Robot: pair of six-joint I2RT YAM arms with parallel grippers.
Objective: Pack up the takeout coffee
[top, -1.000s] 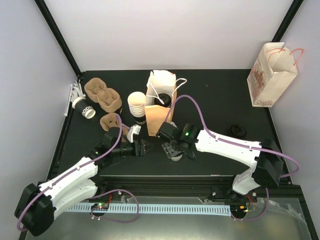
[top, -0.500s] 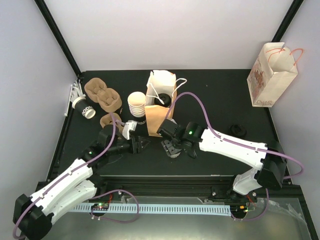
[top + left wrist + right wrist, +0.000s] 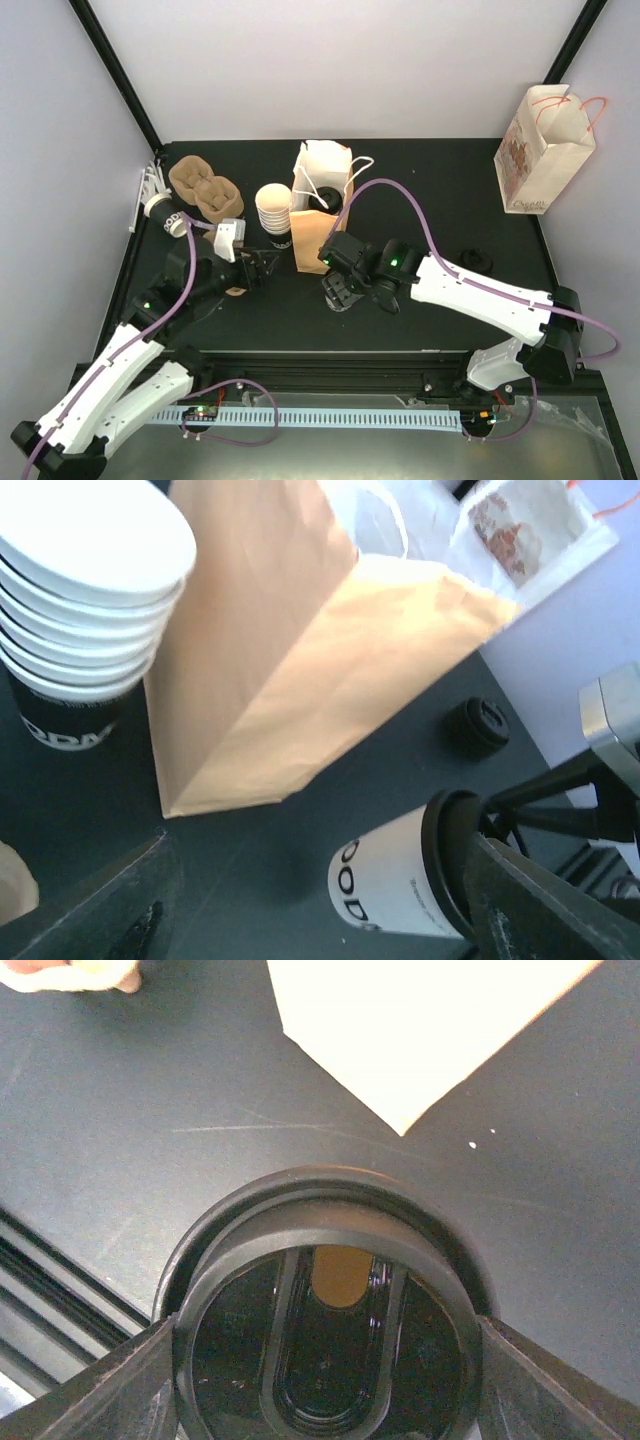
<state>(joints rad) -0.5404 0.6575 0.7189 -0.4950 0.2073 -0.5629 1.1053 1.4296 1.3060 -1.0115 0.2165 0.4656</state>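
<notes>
A takeout coffee cup [image 3: 400, 875], white with dark print and a black lid [image 3: 325, 1260], sits upright between the fingers of my right gripper [image 3: 325, 1360], which is shut on its lid rim. In the top view that gripper [image 3: 338, 292] is just in front of the brown paper bag [image 3: 320, 225]. I cannot tell whether the cup's base touches the table. A second lidded cup [image 3: 325, 200] shows inside the bag's mouth. My left gripper [image 3: 262, 268] is open and empty, left of the held cup and apart from it. Another cup [image 3: 168, 216] lies on its side at the far left.
A stack of lidless white cups [image 3: 273, 212] stands left of the bag. Brown pulp carriers [image 3: 205, 188] lie at the back left. A loose black lid [image 3: 473, 262] rests to the right. A white printed bag [image 3: 545, 150] stands at the back right.
My left arm has drawn back to the left and away from the cup, its jaws widening. The right gripper has kept its hold on the cup and shifted slightly left.
</notes>
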